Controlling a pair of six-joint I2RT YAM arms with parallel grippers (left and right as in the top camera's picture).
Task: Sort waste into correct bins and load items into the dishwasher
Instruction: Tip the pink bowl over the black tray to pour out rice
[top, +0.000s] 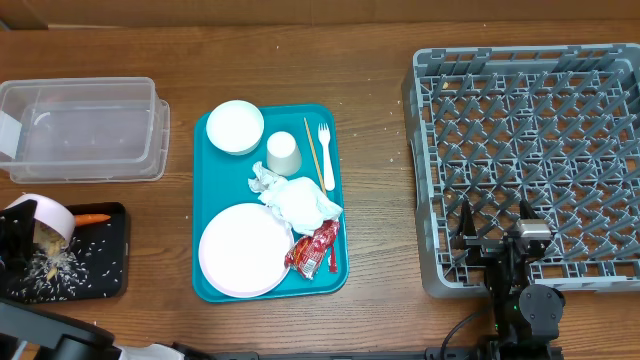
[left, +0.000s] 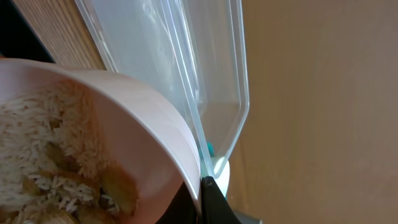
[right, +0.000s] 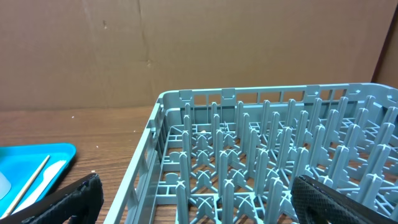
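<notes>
My left gripper (top: 22, 232) is shut on the rim of the pale pink bowl (top: 47, 214), tilted over the black tray (top: 105, 270). Rice and nut scraps (top: 48, 268) and an orange carrot (top: 92, 218) lie on that tray. In the left wrist view the jaws (left: 202, 190) pinch the bowl (left: 137, 124), with rice (left: 43, 149) still inside. The clear tub (top: 80, 125) stands behind. My right gripper (top: 505, 248) is open and empty at the front edge of the grey dish rack (top: 530, 130), also seen in the right wrist view (right: 199, 208).
The teal tray (top: 335, 275) holds a pink plate (top: 243, 250), white bowl (top: 235, 125), cup (top: 283, 152), fork (top: 326, 150), a wooden stick (top: 313, 150), napkins (top: 297, 198) and a red wrapper (top: 315, 248). The clear tub (left: 211, 74) and rack pegs (right: 261, 143) are close to the wrists.
</notes>
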